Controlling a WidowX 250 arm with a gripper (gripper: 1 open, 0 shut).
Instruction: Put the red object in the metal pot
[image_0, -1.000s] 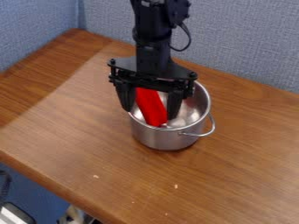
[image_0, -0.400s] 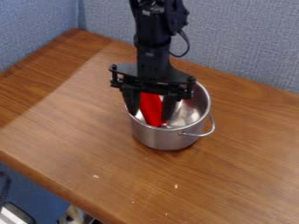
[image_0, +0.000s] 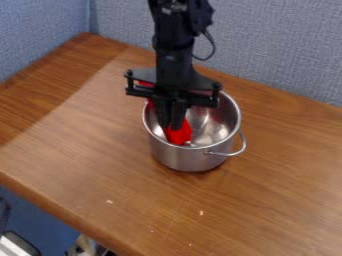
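**Desk:** What am I looking at, widest first?

**Me:** A wooden tabletop (image_0: 80, 110) in front of a blue partition (image_0: 54, 25). The steel pot (image_0: 230, 125) stands near the middle of the tabletop, its loop handle toward the lower right. My arm (image_0: 174, 35) drops straight down over it, and the gripper (image_0: 175, 115) hangs inside the pot's mouth.

**Desk:** What changed in the last second?

**Me:** The fingers. A second ago they stood spread wide, their black crossbar spanning most of the pot's opening, with the red bar (image_0: 178, 128) between them. Now they have drawn in almost together, in front of the bar. The arm itself has barely shifted.

**Desk:** So are they gripping it?

**Me:** They sit nearly together in front of the bar, almost fully closed and still closing as far as I can judge. Whether they are actually pinching it, I can't tell from this view; the fingers hide the contact.

**Desk:** And the bar?

**Me:** Inside the pot, standing tilted, its lower end down near the bottom and its upper end sticking up past the rim, left of the fingers. It is in the pot, not on the tabletop.

**Desk:** What does that mean for the job?

**Me:** My reading is that the bar is already where it belongs. The closing fingers could be a re-grip or the hand folding up before it leaves; if they do clamp, lifting would pull the bar back out.
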